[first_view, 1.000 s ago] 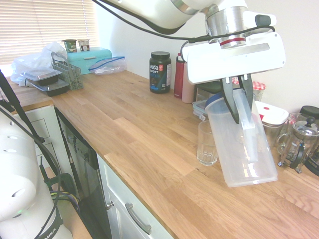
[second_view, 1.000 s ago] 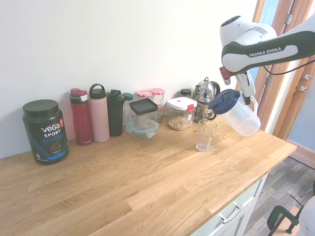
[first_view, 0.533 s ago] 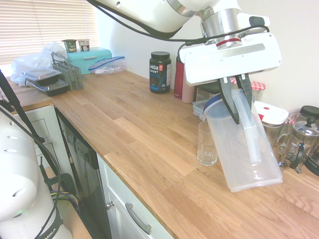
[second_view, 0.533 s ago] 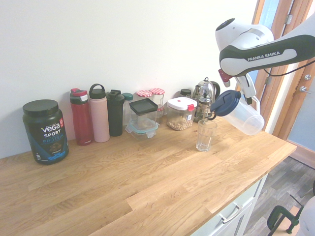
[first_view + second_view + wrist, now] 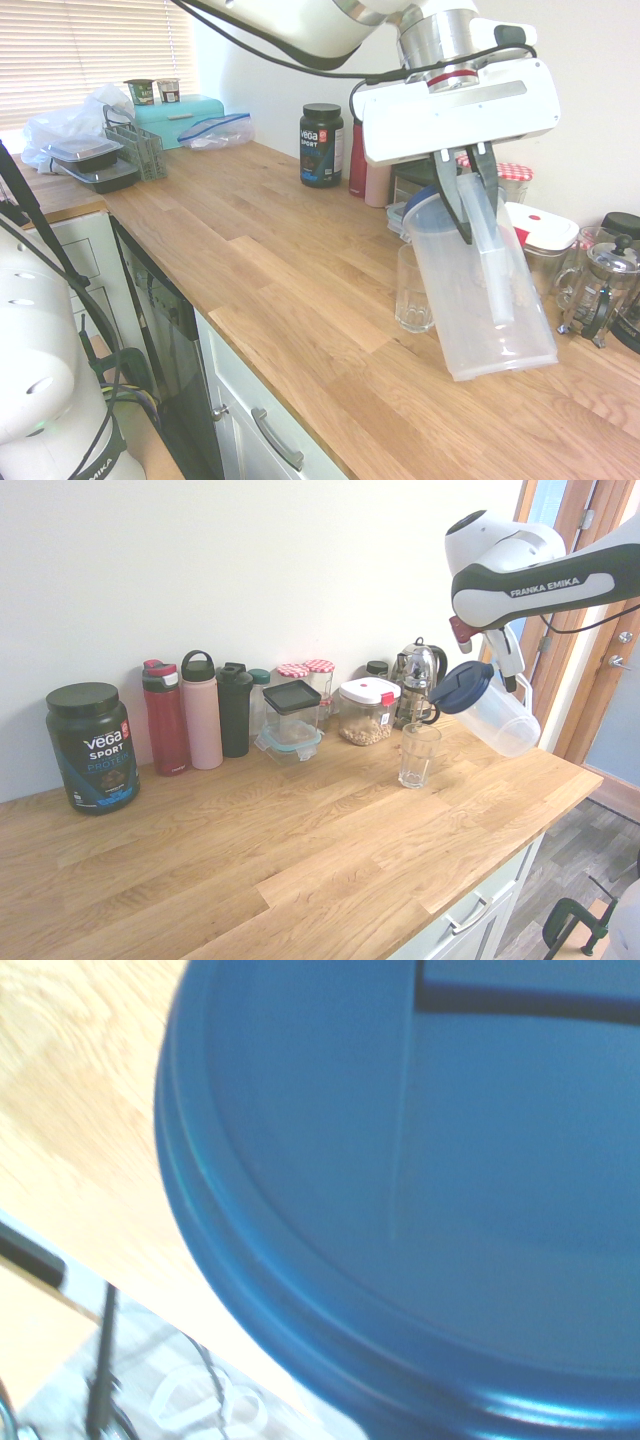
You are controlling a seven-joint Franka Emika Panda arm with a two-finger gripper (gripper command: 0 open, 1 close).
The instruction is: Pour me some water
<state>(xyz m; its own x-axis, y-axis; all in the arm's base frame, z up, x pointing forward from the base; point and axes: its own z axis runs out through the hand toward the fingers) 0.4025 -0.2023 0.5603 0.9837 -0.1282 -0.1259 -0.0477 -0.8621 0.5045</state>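
Note:
A clear plastic pitcher [image 5: 485, 300] with a blue lid [image 5: 460, 688] hangs tilted above the wooden counter, its lid end leaning toward the drinking glass [image 5: 412, 292]. My gripper [image 5: 468, 205] is shut on the pitcher's handle from above. In the second exterior view the pitcher [image 5: 500, 718] sits just right of the glass [image 5: 418, 755], with its lid a little above and beside the rim. No water shows in the glass or in a stream. The blue lid [image 5: 420, 1180] fills the wrist view.
Along the wall stand a black Vega tub [image 5: 90, 748], red, pink and black bottles [image 5: 200, 710], lidded jars [image 5: 368, 710] and a French press [image 5: 415, 680]. The counter's front edge [image 5: 290, 400] runs close by. Containers and a teal box [image 5: 180, 118] crowd the far end.
The pitcher has shifted slightly away from the glass and stays tilted in the same grip. The glass has not moved.

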